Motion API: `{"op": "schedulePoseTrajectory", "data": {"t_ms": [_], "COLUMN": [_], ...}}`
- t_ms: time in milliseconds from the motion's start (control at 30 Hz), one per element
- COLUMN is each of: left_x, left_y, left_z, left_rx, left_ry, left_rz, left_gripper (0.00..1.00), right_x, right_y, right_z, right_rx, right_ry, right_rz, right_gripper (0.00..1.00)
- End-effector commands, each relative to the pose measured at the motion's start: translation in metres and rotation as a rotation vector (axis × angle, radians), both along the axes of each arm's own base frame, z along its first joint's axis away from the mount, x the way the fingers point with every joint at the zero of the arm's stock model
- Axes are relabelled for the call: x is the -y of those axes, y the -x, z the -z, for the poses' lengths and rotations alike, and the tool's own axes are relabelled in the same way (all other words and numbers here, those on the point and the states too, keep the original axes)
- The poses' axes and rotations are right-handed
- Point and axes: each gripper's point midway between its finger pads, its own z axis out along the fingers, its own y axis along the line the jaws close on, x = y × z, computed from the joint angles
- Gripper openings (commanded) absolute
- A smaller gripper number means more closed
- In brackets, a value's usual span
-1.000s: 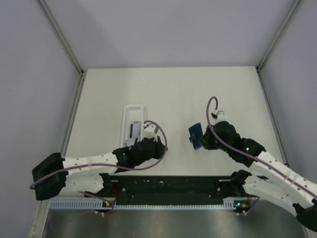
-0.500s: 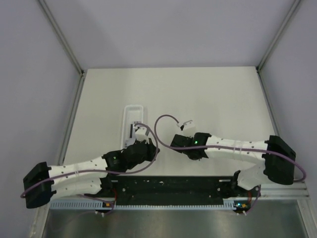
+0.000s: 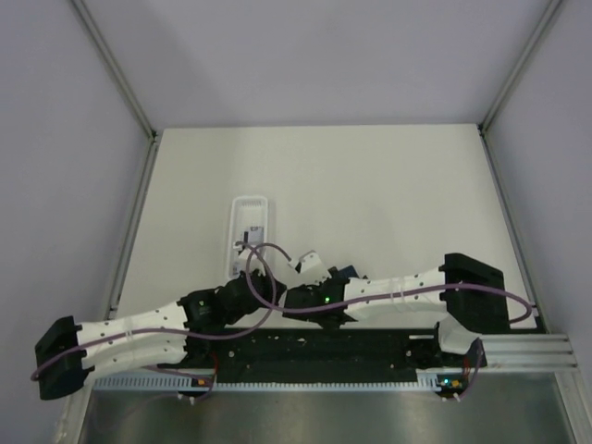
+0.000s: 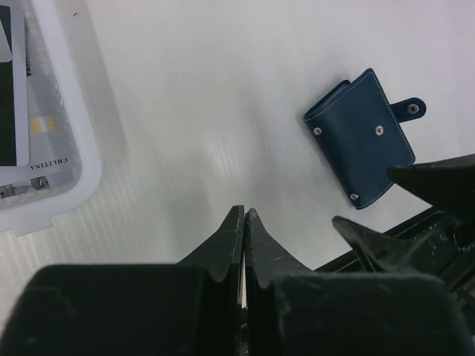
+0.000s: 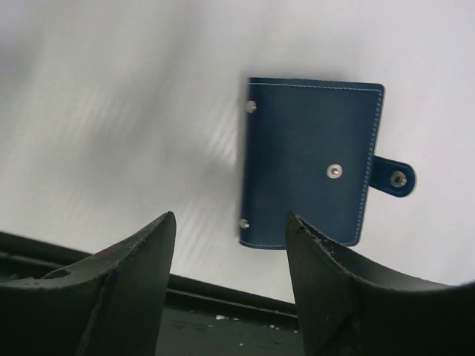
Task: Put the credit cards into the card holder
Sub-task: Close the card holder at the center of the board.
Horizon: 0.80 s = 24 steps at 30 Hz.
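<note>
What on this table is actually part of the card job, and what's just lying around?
Part of the job:
- cards, sitting in the tray
- card holder, closed, flat on the table

Just there:
- white tray, only holding the cards
- black rail along the near edge

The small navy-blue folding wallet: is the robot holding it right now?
No: the small navy-blue folding wallet lies flat on the white table, and the right end effector is open, not clamped on it.
</note>
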Motion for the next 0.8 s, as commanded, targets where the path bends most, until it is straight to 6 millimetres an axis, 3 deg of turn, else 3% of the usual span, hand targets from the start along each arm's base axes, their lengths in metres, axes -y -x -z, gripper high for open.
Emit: {"op": "schedulePoseTrajectory", "data": {"t_ms": [0,67,133,233,300,400,500,633,767], "left_x": [-0.006,-0.003,0.003,0.015,0.033,0.059,0.087,0.120,0.146], "left_y": [-0.001,-0.002,-0.005,-0.010,-0.015,-0.022,-0.028,-0.030,-0.027], "left_z": [-0.006,-0.011,-0.017,-0.025,-0.044,-0.058,-0.069,-0.071,-0.051], "left_rx": [0.026,0.063,0.085,0.108,0.140,0.166,0.173,0.143,0.085], "left_ry": [0.038,0.050,0.054,0.041,0.082,0.109,0.132,0.134,0.124], "left_rz": [-0.026,0.003,0.022,0.048,0.075,0.116,0.162,0.233,0.300], "left_gripper": [0.02,0.03,0.04,0.04,0.04,0.04,0.03,0.01,0.00], "right_x": [-0.051,-0.055,-0.040,0.007,0.044,0.087,0.117,0.131,0.105], "right_y": [0.010,0.012,0.000,-0.026,-0.046,-0.061,-0.067,-0.069,-0.066], "right_z": [-0.031,-0.050,-0.069,-0.074,-0.074,-0.069,-0.059,-0.038,-0.020], "right_rx": [-0.001,-0.003,0.003,0.042,0.065,0.065,0.044,-0.016,-0.107], "right_ry": [-0.256,-0.388,-0.499,-0.530,-0.524,-0.539,-0.560,-0.542,-0.618], "right_rz": [-0.099,-0.110,-0.053,0.071,0.191,0.326,0.423,0.467,0.366], "right_gripper": [0.61,0.64,0.64,0.61,0.57,0.42,0.31,0.24,0.18]}}
